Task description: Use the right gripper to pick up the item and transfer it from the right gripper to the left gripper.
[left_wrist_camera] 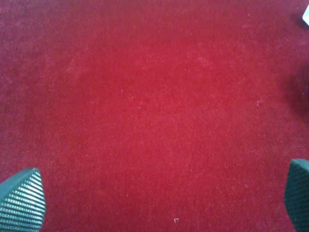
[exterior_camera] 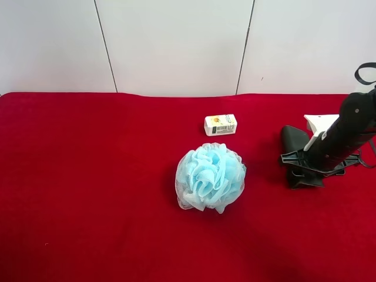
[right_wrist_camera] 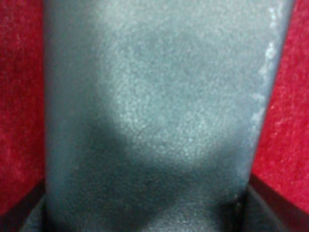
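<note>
The item, a flat dark grey-black case (exterior_camera: 294, 140), lies at the right of the red cloth. It fills the right wrist view (right_wrist_camera: 154, 106). The right gripper (exterior_camera: 301, 171), on the bulky black arm at the exterior high view's right, is down over the case. Its fingers (right_wrist_camera: 24, 208) press against the case's two long edges, so it looks shut on the case. The left gripper (left_wrist_camera: 159, 203) is open and empty over bare red cloth, with only its two ribbed fingertips (left_wrist_camera: 21, 203) showing. The left arm is out of the exterior high view.
A light-blue mesh bath pouf (exterior_camera: 210, 177) sits mid-table. A small white-and-yellow box (exterior_camera: 220, 124) lies behind it. The red cloth (exterior_camera: 88, 188) covers the whole table, and a white wall stands behind. A white corner (left_wrist_camera: 305, 14) shows at the edge of the left wrist view.
</note>
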`<state>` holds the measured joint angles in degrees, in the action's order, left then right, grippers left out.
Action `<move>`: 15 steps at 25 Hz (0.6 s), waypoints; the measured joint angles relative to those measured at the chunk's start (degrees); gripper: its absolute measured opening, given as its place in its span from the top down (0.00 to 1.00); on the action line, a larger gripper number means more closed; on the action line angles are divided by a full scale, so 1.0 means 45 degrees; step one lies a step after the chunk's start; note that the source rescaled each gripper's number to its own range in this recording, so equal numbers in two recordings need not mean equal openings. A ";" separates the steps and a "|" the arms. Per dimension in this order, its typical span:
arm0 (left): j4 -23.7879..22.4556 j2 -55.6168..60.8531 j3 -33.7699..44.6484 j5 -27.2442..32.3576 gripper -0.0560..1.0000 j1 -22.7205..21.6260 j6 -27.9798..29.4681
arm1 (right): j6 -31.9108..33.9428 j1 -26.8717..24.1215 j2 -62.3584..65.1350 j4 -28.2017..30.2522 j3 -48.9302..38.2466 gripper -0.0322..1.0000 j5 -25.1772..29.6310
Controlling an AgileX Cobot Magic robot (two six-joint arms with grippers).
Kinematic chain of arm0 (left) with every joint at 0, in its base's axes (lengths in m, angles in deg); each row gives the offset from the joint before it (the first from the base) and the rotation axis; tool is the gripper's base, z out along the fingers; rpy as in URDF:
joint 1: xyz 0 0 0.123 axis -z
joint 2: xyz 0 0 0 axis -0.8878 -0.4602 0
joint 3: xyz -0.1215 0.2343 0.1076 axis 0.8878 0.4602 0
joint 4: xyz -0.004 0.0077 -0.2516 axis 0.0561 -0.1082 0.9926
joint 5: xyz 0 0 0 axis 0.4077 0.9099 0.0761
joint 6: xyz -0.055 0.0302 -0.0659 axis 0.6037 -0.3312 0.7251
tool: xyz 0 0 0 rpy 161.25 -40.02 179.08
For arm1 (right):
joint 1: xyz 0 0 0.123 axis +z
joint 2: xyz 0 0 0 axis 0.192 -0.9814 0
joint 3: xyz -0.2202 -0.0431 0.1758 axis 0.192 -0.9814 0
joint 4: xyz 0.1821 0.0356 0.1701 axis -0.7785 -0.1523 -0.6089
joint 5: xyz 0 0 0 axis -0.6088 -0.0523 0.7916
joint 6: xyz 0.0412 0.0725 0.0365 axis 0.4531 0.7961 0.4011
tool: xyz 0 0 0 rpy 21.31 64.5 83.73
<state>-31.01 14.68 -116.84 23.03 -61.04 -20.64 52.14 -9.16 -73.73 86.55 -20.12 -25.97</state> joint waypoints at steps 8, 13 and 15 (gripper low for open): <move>0.0000 0.0000 0.0000 0.0000 0.00 0.0000 0.0000 | 0.0000 0.0000 0.0072 -0.0299 0.0000 0.73 0.0062; 0.0000 0.0000 0.0000 0.0000 0.00 0.0000 0.0000 | -0.0097 0.0211 0.0544 -0.0772 0.0000 0.77 0.0255; 0.0000 0.0000 0.0000 0.0000 0.00 0.0000 0.0000 | -0.0097 0.0597 0.0886 -0.0782 -0.0011 0.79 0.0265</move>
<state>-31.01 14.68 -116.84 23.03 -61.04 -20.64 51.70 -6.48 -69.75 83.03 -20.17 -24.78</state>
